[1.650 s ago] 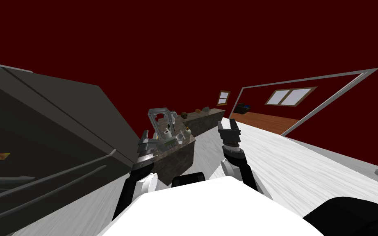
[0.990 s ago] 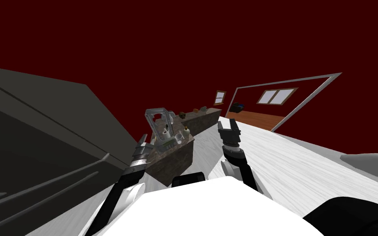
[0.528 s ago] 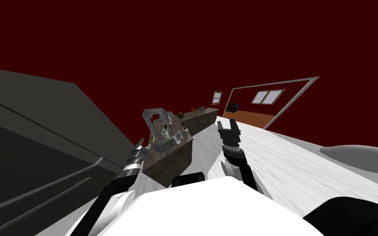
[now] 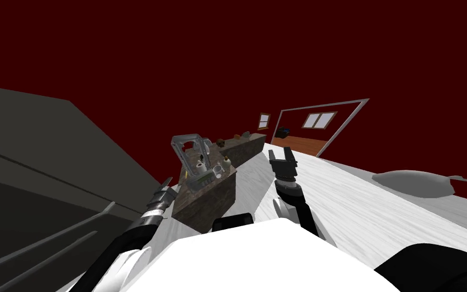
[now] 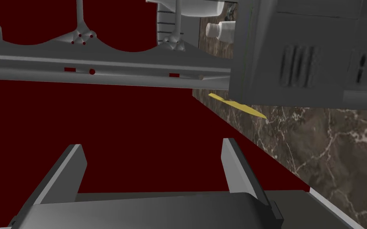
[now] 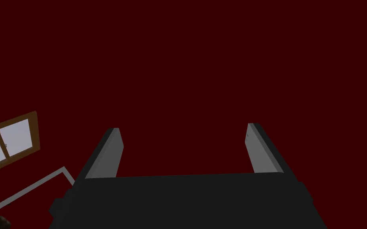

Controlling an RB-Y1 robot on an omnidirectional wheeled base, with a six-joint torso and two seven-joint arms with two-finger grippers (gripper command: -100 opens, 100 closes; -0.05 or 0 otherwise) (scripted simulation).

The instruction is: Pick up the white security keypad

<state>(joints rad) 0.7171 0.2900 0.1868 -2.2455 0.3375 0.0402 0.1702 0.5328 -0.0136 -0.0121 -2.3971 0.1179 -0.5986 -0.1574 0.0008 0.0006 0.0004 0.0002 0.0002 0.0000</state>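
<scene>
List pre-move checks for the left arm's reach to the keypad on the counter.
1. Left end effector open and empty: ok.
2. Grey keypad in sight on the marble counter: ok.
3. Keypad centred ahead of left end effector: not ok, it sits off to one side.
4. Path clear: not ok, a grey metal frame crosses straight ahead.
5. Right end effector open, away from the counter: ok.
6. Keypad loose enough to lift: cannot tell.

counter [image 5: 318,151]: brown veined marble, smooth | keypad [image 5: 298,51]: matt grey, smooth; floor [image 4: 359,203]: pale streaked grain
</scene>
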